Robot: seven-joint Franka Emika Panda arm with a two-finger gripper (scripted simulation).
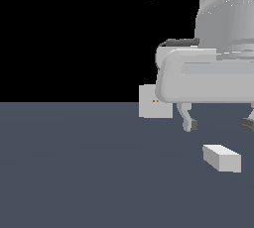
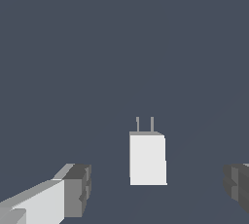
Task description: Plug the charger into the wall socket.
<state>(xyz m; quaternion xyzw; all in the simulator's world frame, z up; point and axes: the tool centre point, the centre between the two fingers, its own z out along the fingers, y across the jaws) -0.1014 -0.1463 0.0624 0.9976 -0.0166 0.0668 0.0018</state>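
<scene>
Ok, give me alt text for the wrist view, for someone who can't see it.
A small light-grey rectangular charger block with two thin prongs lies on a dark blue-grey floor, between the open gripper. Its two dark-padded fingertips stand apart on either side and do not touch the block.

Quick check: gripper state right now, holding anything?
Gripper: open, holding nothing; it is above the charger, which lies on the floor between the spread fingers.

Dark floor [image 1: 74,172] — charger [image 1: 222,157], wall socket [image 1: 153,101]
</scene>
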